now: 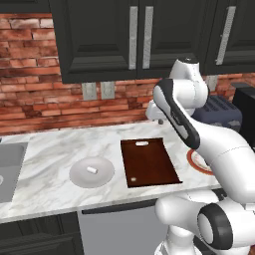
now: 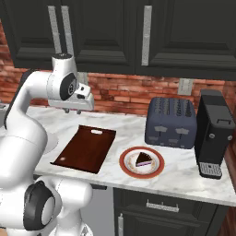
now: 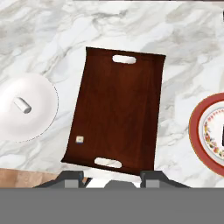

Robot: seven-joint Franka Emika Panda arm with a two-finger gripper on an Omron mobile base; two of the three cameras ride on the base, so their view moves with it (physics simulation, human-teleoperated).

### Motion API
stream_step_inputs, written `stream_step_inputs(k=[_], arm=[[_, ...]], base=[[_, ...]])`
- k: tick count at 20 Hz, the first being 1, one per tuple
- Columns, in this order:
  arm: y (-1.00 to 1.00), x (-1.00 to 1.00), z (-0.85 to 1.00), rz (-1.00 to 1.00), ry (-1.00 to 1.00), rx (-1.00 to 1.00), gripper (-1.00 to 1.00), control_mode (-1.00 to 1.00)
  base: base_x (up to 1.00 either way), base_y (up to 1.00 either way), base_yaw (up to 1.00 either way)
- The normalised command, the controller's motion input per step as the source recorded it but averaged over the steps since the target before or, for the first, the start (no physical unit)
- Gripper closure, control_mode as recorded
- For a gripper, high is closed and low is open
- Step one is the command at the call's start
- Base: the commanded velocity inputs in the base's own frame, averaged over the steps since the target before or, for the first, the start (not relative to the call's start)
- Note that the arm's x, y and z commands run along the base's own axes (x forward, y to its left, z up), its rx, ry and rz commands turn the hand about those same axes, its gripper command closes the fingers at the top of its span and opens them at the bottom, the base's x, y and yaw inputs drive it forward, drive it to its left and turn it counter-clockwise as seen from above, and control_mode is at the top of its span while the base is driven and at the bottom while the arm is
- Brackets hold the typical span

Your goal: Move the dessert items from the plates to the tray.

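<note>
- Nearest the counter's front edge, the grey plate sits left of the tray, with the white marshmallow piece lying on it, untouched
- On the other side of the tray, the red-rimmed plate carries the dark brown wedge, also not yet moved
- The tray lies bare between the two plates, nothing on its dark board but its pale slot and dot
- So by my reading no dessert has been carried over; the job is at its opening step, choosing a first piece
- Further back and high above the tray hangs the gripper, pointing down at the board
- Its fingers stand part-way apart, neither wide nor pinched, with nothing between them and touching nothing
- Next move, I judge: swing sideways over one plate, drop straight down, then close gently on the small piece
- The marshmallow may roll; the wedge wants a grip across its sides
</note>
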Motion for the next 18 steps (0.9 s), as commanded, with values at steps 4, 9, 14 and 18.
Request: stream_step_inputs(k=[4,9,14,18], arm=[[-0.06,0.00,-0.07,0.00,0.00,0.00,-1.00,-1.00],[-0.40,0.00,-0.32,0.00,0.00,0.00,-1.00,-1.00],[-0.71,0.00,-0.41,0.00,0.02,0.00,-1.00,-1.00],[-0.59,0.00,-0.32,-0.01,0.07,0.00,-1.00,-1.00]], base=[[0.00,0.00,0.00],[0.00,0.00,0.00],[0.00,0.00,0.00],[0.00,0.00,0.00]])
